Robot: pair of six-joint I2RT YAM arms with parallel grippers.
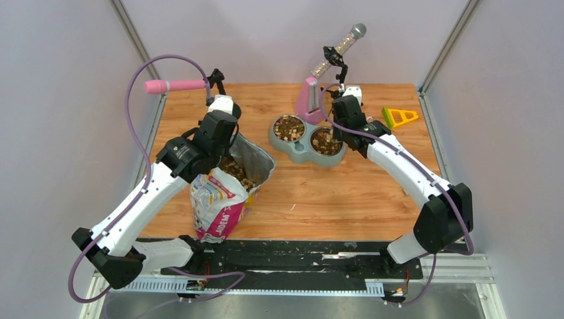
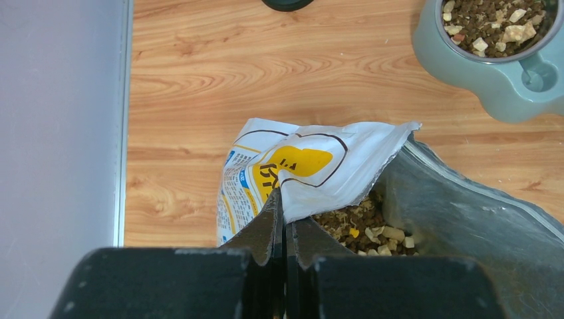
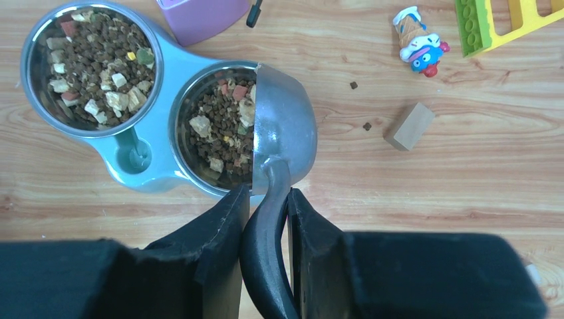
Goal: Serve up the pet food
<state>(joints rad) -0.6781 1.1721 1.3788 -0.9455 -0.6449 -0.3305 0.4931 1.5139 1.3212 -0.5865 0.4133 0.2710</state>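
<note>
The pet food fills both steel bowls of a teal double feeder, and more of it lies inside the open printed bag. My left gripper is shut on the bag's white top edge, holding it open. My right gripper is shut on the black handle of a metal scoop, turned on its side over the right bowl's rim. In the top view my right gripper sits at the feeder's right side and my left gripper at the bag mouth.
A pink metronome and a clear microphone stand behind the bowls. A pink roller lies at the back left. A yellow and green toy block, a small figure, a wooden cube and stray kibble lie right of the feeder.
</note>
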